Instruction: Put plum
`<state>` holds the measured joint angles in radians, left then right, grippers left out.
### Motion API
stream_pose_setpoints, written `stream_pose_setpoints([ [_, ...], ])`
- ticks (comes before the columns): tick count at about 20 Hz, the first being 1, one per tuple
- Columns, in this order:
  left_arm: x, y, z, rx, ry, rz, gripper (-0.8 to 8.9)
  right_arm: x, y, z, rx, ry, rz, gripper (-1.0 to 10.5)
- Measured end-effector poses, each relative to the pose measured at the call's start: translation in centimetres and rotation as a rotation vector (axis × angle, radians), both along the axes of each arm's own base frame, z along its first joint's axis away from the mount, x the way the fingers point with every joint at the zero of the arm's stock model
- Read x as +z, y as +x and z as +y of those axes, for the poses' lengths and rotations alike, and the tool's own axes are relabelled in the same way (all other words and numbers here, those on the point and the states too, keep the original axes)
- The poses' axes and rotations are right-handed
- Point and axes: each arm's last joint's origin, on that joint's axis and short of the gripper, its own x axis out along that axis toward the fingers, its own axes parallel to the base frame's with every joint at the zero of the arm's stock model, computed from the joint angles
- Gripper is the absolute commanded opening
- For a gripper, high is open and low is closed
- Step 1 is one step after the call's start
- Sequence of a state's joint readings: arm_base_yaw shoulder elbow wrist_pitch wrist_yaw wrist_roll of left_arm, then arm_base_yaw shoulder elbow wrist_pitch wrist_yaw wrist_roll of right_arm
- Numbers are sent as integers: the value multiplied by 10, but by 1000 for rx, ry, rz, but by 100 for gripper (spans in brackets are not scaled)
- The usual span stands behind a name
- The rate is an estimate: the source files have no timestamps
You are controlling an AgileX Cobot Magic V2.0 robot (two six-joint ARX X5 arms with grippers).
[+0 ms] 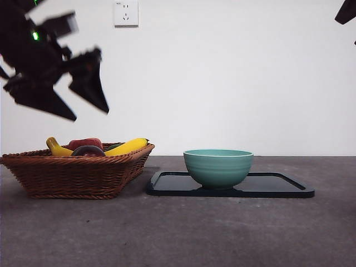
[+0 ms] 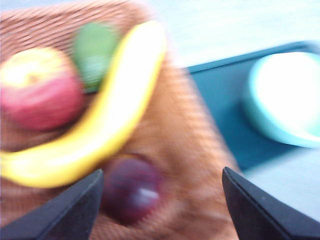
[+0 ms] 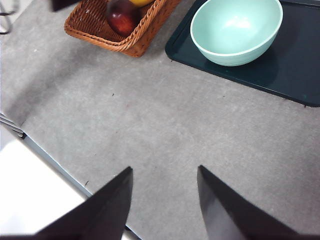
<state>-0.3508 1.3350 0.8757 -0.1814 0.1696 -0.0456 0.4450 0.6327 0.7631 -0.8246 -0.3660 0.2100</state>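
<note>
- The plum [image 2: 131, 189] lies in the wicker basket [image 1: 78, 175], beside the banana [image 2: 95, 135]; the left wrist view is blurred, so its outline is soft.
- The left gripper [image 1: 92, 108] hangs above the basket, jaws spread, holding nothing.
- From the front, the basket rim hides most of the plum [image 1: 88, 151].
- The right gripper [image 3: 165, 200] waits over bare table, jaws apart.
- The teal bowl [image 1: 218, 167] sits on the dark tray [image 1: 278, 186].

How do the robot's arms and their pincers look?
Both pincers have two black, flat, wedge-shaped jaws tapering to points. The left pincer sits on a bulky black arm carrying a small green light. The right pincer looks identical; no cables or markings are visible.
</note>
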Motion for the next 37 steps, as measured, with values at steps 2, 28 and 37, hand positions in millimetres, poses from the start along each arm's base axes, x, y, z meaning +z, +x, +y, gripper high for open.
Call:
stream_pose_setpoints([
  [2, 15, -16, 1, -67, -44, 4, 379, 0, 0, 0, 0, 1, -2, 207],
  [28, 56, -116, 26, -321, -184, 170, 374, 0, 0, 0, -3, 0, -4, 207],
  [37, 56, -116, 26, -321, -184, 170, 375, 10, 22, 8, -94, 68, 14, 246],
])
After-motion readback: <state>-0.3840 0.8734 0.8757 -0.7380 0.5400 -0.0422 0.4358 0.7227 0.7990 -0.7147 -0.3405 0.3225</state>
